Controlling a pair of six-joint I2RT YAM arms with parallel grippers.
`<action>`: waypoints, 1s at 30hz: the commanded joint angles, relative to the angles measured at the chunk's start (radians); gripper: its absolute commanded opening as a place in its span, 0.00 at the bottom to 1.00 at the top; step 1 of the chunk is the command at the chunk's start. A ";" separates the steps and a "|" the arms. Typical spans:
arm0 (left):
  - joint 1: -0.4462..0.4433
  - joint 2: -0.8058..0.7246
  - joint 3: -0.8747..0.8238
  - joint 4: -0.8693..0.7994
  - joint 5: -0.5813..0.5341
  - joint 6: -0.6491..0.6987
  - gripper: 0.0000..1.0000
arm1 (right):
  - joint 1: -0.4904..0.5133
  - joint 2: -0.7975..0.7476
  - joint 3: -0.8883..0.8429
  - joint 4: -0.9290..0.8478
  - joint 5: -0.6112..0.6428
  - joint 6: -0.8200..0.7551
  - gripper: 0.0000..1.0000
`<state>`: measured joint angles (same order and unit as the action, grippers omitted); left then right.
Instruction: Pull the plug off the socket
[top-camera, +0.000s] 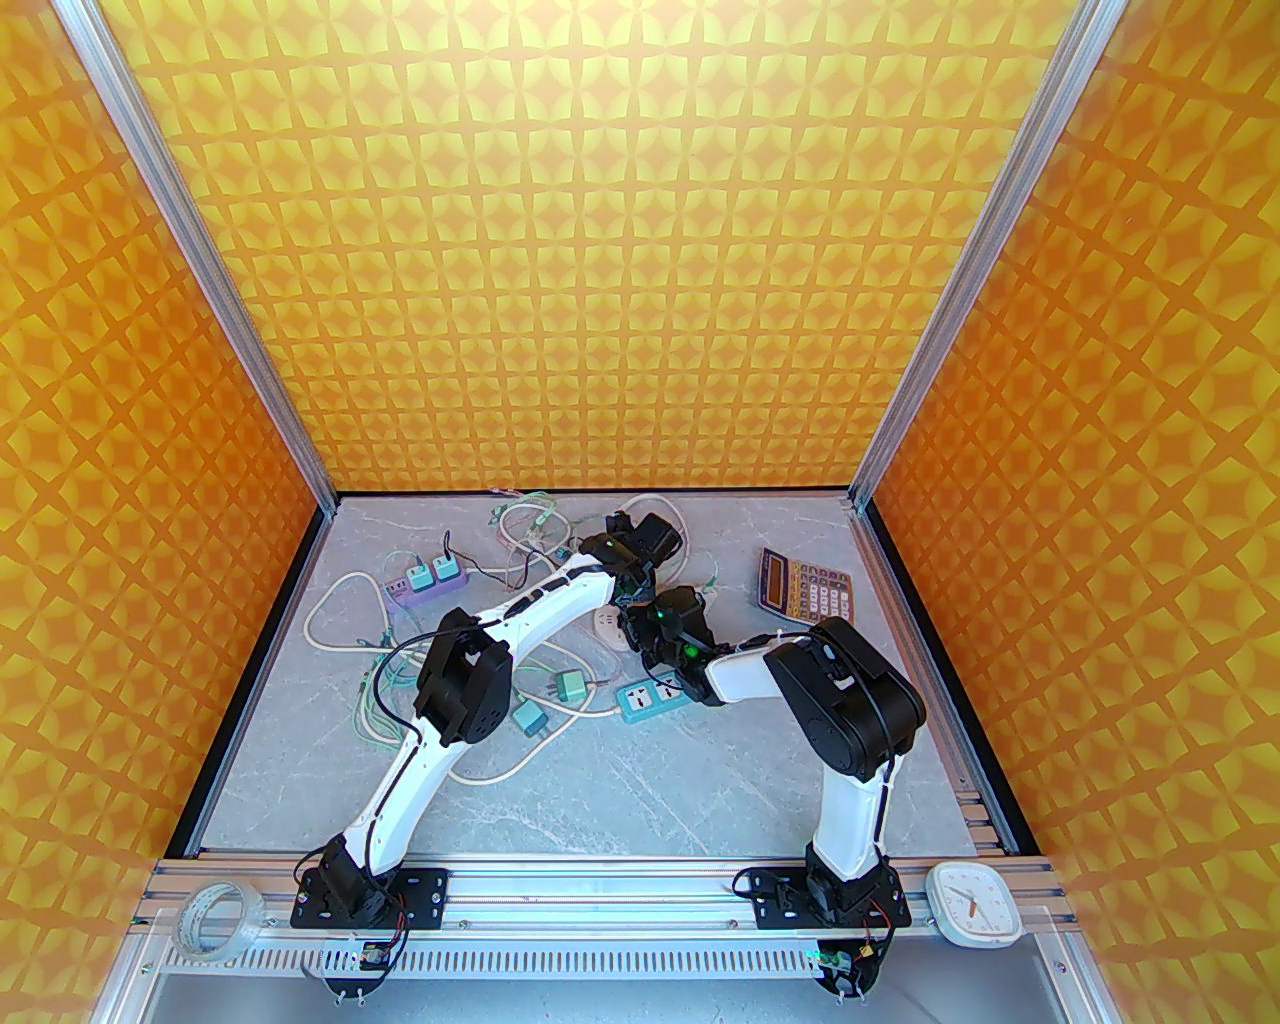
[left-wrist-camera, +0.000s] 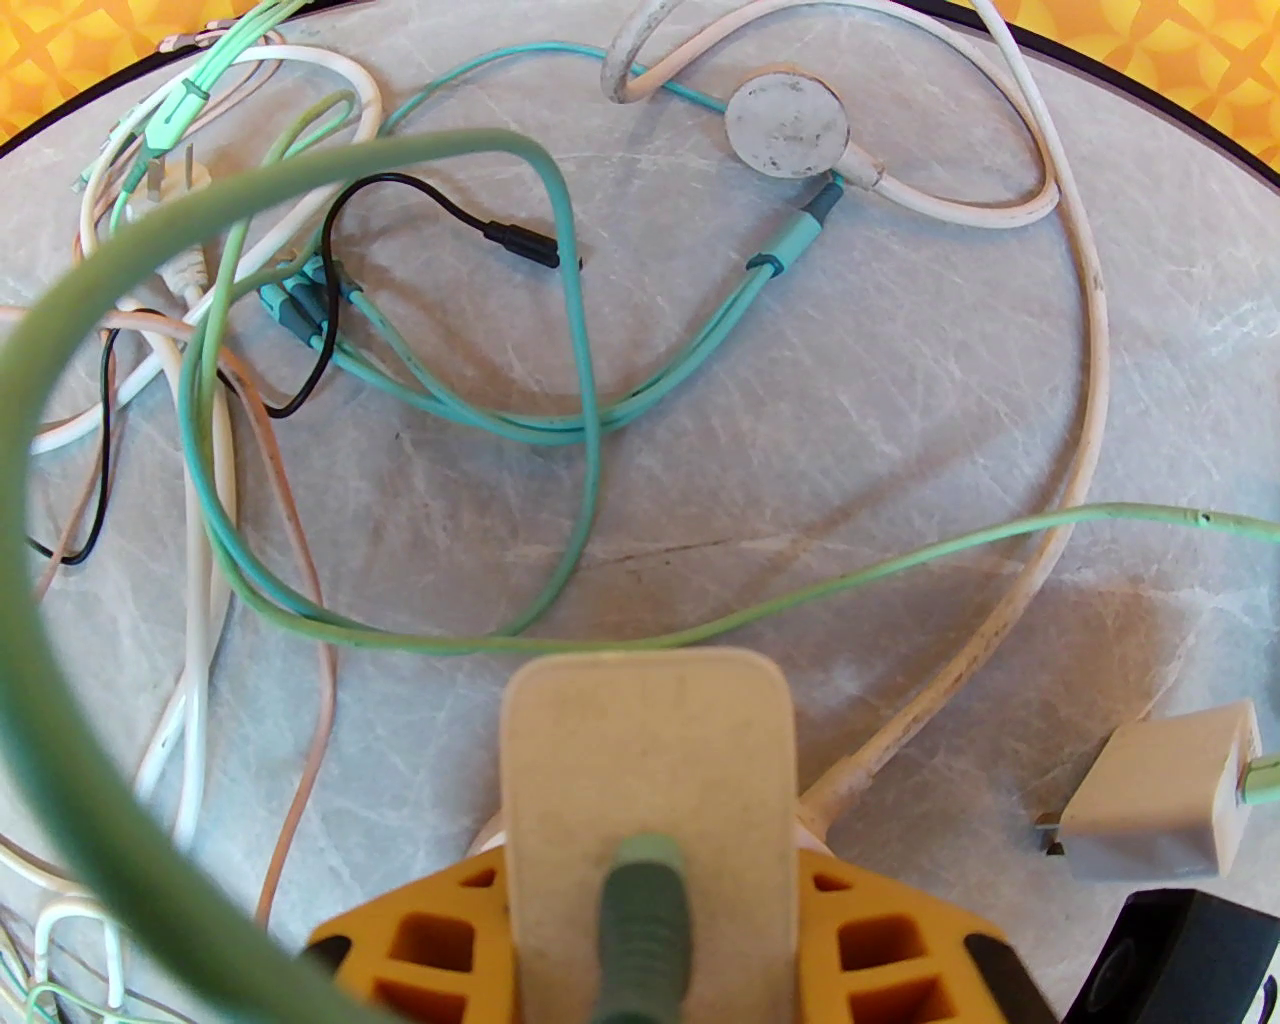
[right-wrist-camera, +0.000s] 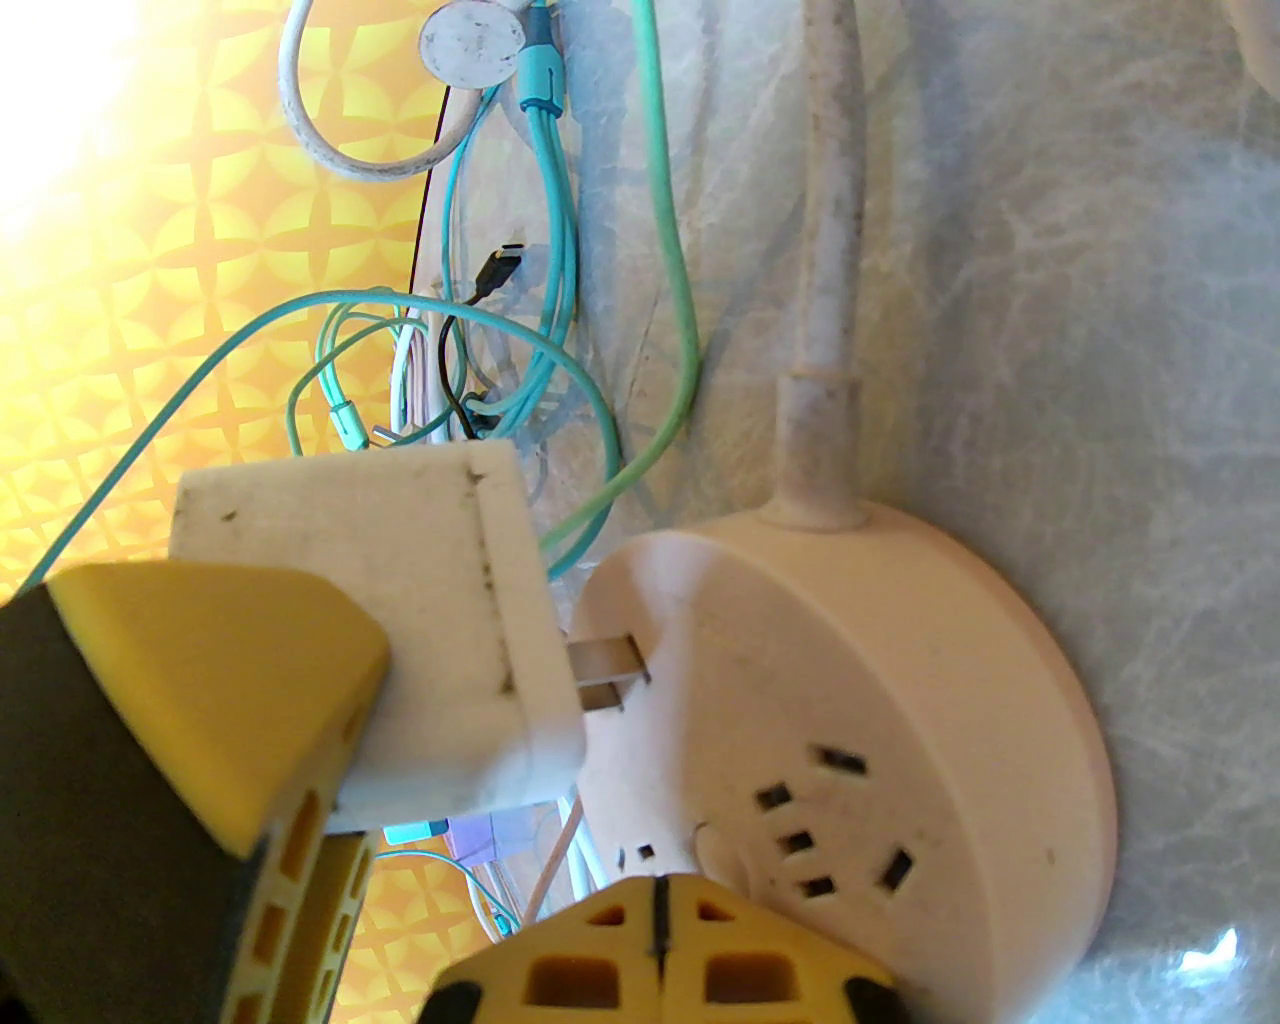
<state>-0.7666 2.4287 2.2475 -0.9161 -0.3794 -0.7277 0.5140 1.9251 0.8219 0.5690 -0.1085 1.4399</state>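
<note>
Though the white charger plug (right-wrist-camera: 400, 620) stands mostly drawn out of the round socket (right-wrist-camera: 900, 700) on the bench (right-wrist-camera: 1050, 300), its prong tips seem to sit in the slots. The left fingers (right-wrist-camera: 220, 680) clamp the plug. The right fingers (right-wrist-camera: 560, 965), closed on nothing, sit at the socket's rim. One last pull remains.

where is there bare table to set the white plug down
Bare grey marble tabletop runs from the teal power strip to the near edge. Crowded: the cable tangle left and centre, up to the brown calculator.
</note>
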 joint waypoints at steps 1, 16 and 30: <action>-0.056 -0.027 -0.033 -0.029 0.013 0.014 0.00 | 0.008 0.117 -0.062 -0.316 0.023 -0.029 0.00; -0.038 -0.114 -0.114 0.003 -0.050 0.020 0.00 | 0.008 0.121 -0.062 -0.319 0.018 -0.029 0.00; 0.101 -0.381 -0.351 0.110 0.032 0.050 0.00 | -0.003 -0.078 0.115 -0.471 0.034 -0.281 0.21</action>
<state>-0.6945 2.1128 1.9430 -0.8555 -0.3859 -0.6975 0.5148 1.8835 0.9203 0.3504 -0.1078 1.2903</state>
